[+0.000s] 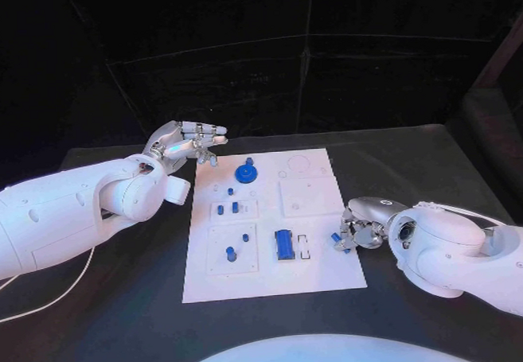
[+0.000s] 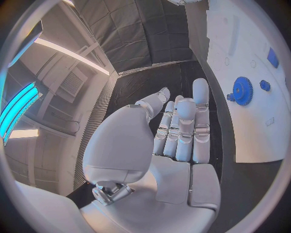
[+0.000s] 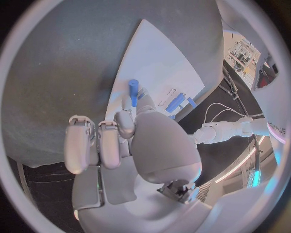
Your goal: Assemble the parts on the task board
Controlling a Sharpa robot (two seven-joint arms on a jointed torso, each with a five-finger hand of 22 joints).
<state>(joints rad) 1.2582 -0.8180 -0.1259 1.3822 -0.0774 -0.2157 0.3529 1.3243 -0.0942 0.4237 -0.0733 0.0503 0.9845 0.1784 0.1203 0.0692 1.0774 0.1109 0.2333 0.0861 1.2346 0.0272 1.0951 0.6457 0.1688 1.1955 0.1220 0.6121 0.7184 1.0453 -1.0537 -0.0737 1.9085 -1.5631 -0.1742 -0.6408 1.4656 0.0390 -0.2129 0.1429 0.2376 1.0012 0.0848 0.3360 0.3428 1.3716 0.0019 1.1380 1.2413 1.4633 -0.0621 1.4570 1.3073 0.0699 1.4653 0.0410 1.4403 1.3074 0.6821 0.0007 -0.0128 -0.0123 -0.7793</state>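
Left hand (image 1: 187, 142) hovers past the far left corner of the task board (image 1: 322, 274), holding nothing, its fingers (image 2: 200, 104) stretched out side by side and only slightly apart; in the left wrist view they point along the black counter (image 1: 421, 155) beside the board's edge. Nearest to this hand on the board is a blue gear (image 1: 246, 173) with a small blue knob just beyond it, close to the fingertips but apart from them. Moving across the white plate, a few short blue pegs (image 1: 226, 208) stand in the left column of recesses, and two more blue pegs stand in the square recess nearer the robot. Toward the middle of the near half lies a longer blue bar (image 1: 284, 244) set in a slot, with a narrow pale slot just beside it. At the board's right edge the right hand (image 1: 357, 232) hovers, fingers curled in, pinching a small blue part (image 1: 336, 241) between thumb and fingertips; the right wrist view shows that blue piece (image 3: 133, 87) sticking out beyond the fingers over the board's edge. Whether the part touches the board I cannot tell. No readable writing appears on the board or the parts.
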